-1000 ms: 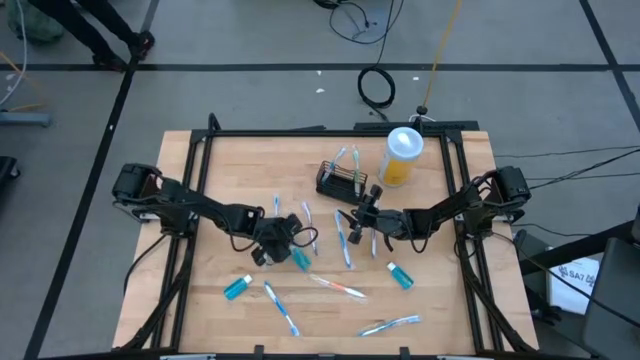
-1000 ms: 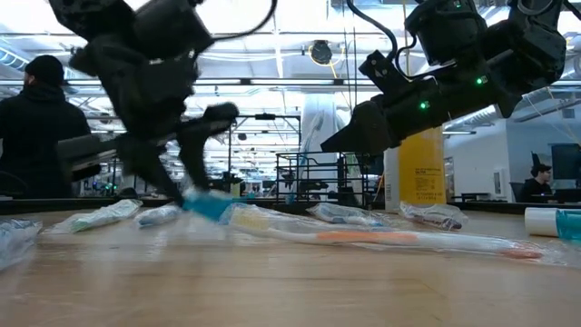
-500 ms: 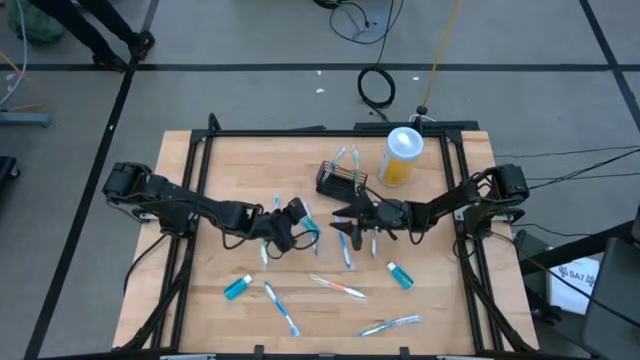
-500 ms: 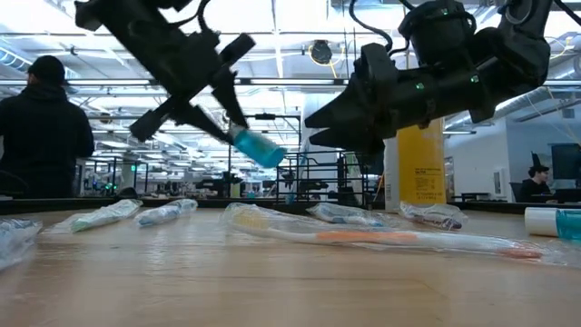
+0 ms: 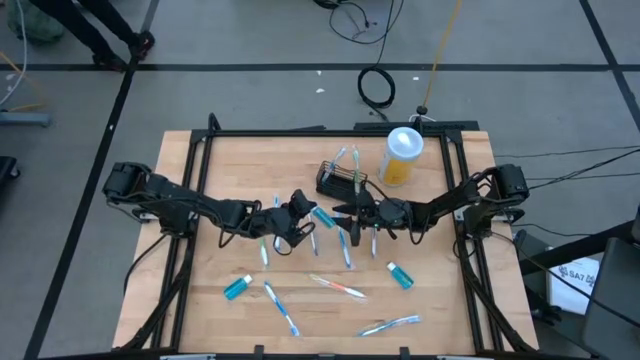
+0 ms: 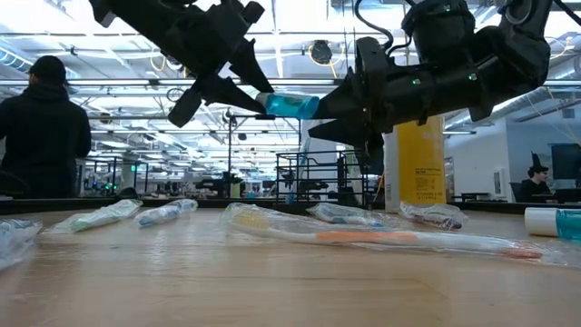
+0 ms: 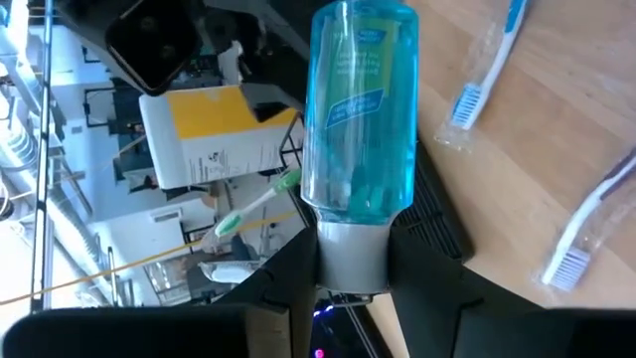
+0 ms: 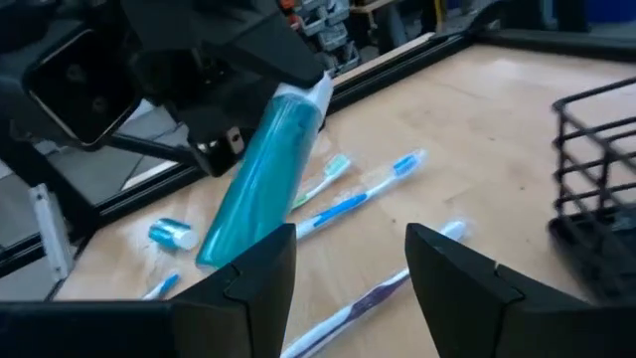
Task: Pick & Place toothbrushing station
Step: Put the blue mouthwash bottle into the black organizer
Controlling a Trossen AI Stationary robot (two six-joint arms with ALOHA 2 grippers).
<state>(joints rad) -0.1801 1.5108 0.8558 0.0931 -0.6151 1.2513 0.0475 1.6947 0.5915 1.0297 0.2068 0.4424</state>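
The left gripper [image 6: 243,88] is closed on a blue tube [image 6: 292,105], pinching it at its grey cap end so the body sticks out level toward the right arm, well above the table [image 5: 240,180]. In the left wrist view the tube [image 7: 358,119] stands out from between the dark fingers [image 7: 288,268], clear of the wood below.

The right gripper [image 6: 349,109] faces it from the 3 o'clock side, jaws spread moderately wide and holding nothing. In the right wrist view its two fingers [image 8: 260,273] stand apart with the tube's free end [image 8: 253,184] just before them; whether they touch it cannot be told. From above, the two grippers meet near the table's centre, left gripper [image 5: 300,213] and right gripper [image 5: 345,215] nearly tip to tip.

The basket [image 5: 340,180] sits just at 12 o'clock of that meeting point, with toothbrushes standing in it. A yellow cup [image 5: 402,155] with a white lid stands at 2 o'clock, beside the basket. Wrapped toothbrushes [image 5: 335,287] lie scattered from 5 to 7 o'clock, with small blue tubes at 4 o'clock [image 5: 400,274] and 7 o'clock [image 5: 238,288]. A person [image 6: 41,127] stands beyond the table in the low view.
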